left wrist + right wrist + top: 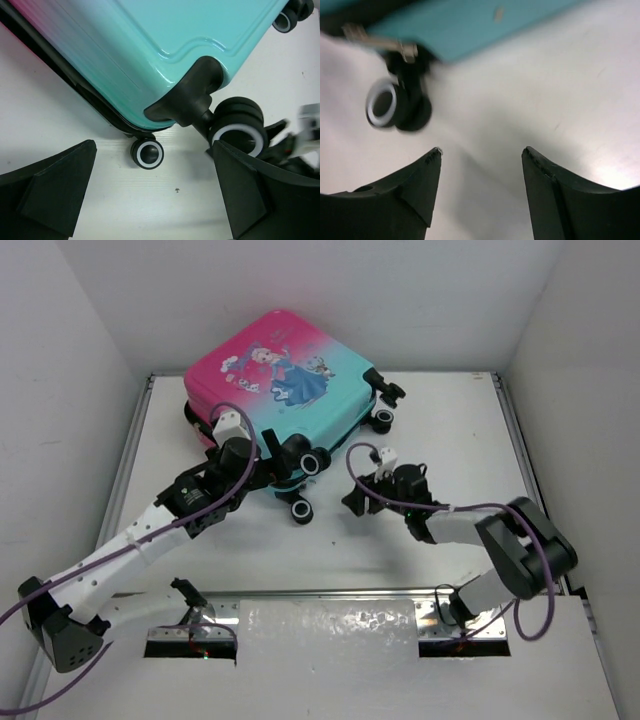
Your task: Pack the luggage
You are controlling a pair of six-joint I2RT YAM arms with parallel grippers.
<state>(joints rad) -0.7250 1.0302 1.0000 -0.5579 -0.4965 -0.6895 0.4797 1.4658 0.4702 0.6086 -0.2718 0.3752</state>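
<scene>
The luggage (285, 365) lies flat and closed at the back of the table, pink on the left and teal on the right, with a princess print on top. Its lining is hidden. Its black wheels (301, 511) point toward me. My left gripper (281, 468) is open and empty at the luggage's near edge. In the left wrist view the teal shell (165, 30) and a corner wheel (238, 126) are just ahead of its fingers (55, 190). My right gripper (356, 497) is open and empty over bare table, right of the wheels. Its view shows the teal edge (470, 22) and one wheel (395, 105).
White walls enclose the table (450, 420) on the left, back and right. Metal rails run along its side edges (515, 430). A white panel (330, 630) lies across the near edge between the arm bases.
</scene>
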